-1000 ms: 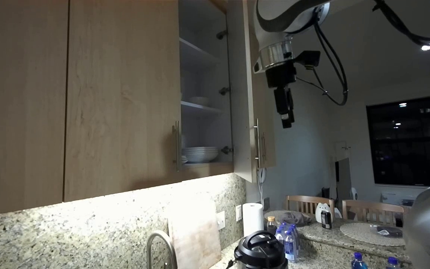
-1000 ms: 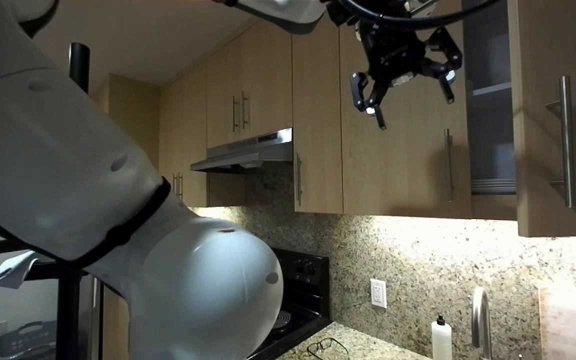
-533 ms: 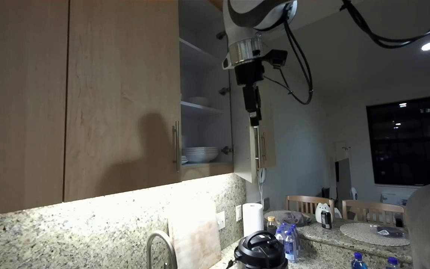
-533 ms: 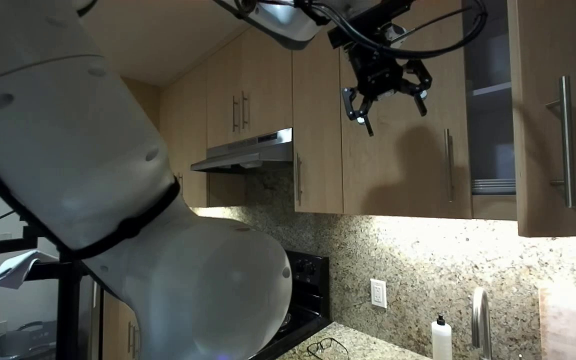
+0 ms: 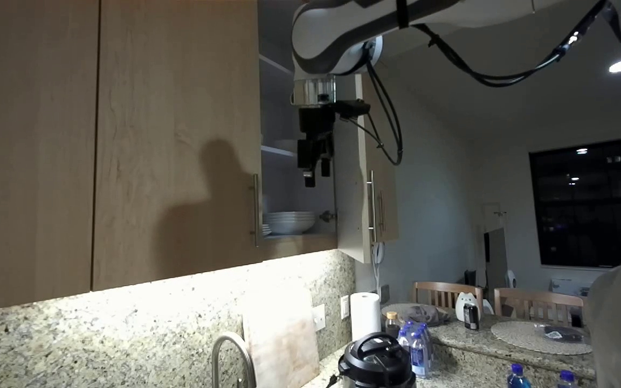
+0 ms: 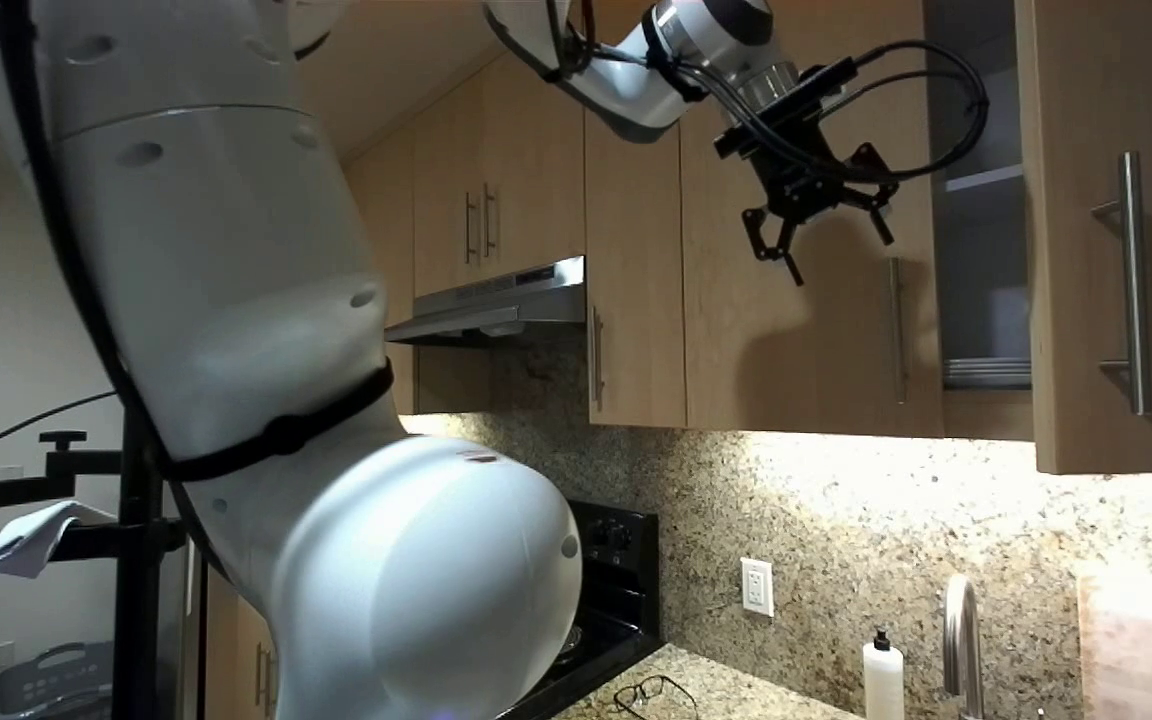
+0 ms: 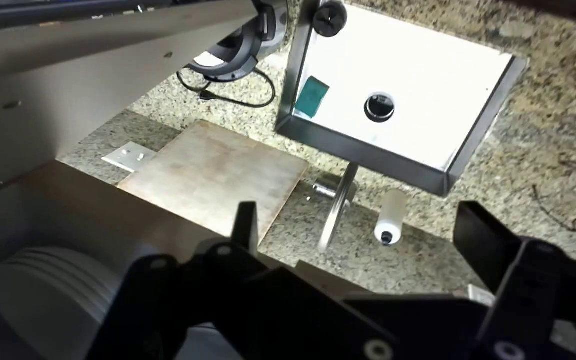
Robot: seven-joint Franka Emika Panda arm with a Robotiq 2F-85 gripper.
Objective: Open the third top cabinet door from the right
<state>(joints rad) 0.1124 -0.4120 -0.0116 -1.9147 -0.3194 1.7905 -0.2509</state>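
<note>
A wide closed wooden door point(image 5: 181, 108) with an upright bar handle point(image 5: 256, 215) shows in both exterior views; its handle also shows in an exterior view point(image 6: 898, 330). The door to its right point(image 6: 1081, 330) stands open. My gripper point(image 6: 841, 250) is open and empty, fingers pointing down, above and left of the closed door's handle in that view. In an exterior view my gripper point(image 5: 317, 175) appears over the cabinet opening, right of that handle and apart from it. In the wrist view the gripper point(image 7: 360, 225) has its fingers wide apart; I cannot make out the handle there.
White bowls point(image 5: 289, 222) stand inside the open cabinet. The open door's inner face point(image 7: 93, 95) rises beside the gripper in the wrist view. Below are the faucet point(image 7: 338, 210), soap bottle point(image 7: 392, 215), cutting board point(image 7: 218, 175) and sink. A range hood point(image 6: 496, 300) is further left.
The gripper has moved left across the open door toward the closed door's handle in an exterior view, and turned so both fingers show. The doors have not moved.
</note>
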